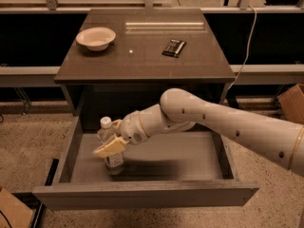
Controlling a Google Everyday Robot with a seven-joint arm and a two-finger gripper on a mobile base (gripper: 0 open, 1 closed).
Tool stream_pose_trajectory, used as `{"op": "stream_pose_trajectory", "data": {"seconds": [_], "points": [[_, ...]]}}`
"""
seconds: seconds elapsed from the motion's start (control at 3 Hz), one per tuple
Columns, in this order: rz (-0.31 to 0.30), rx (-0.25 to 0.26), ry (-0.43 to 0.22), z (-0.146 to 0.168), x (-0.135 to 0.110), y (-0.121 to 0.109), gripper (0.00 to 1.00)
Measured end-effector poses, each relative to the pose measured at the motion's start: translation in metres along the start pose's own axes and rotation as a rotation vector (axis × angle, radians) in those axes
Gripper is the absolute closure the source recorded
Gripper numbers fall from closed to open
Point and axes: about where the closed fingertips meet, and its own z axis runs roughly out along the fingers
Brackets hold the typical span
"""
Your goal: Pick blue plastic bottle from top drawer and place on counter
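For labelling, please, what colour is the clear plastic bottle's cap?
White cap, camera view; gripper at the bottle.

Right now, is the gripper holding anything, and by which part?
Cannot tell: gripper at the middle of the blue plastic bottle, upright in the top drawer.

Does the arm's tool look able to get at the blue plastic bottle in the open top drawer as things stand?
Probably yes. The tool is down inside the top drawer, right at the upright blue plastic bottle near its left side, with nothing else between them.
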Motion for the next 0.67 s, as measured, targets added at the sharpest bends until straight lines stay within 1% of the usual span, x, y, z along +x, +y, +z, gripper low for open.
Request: {"op": "stream_pose_trajectory", "data": {"seconds": [0.33, 0.67], "points": [[-0.039, 0.052, -0.021, -0.034, -0.034, 0.002, 0.96], [-0.129, 0.125, -0.002, -0.087, -0.08, 0.001, 1.0]]}}
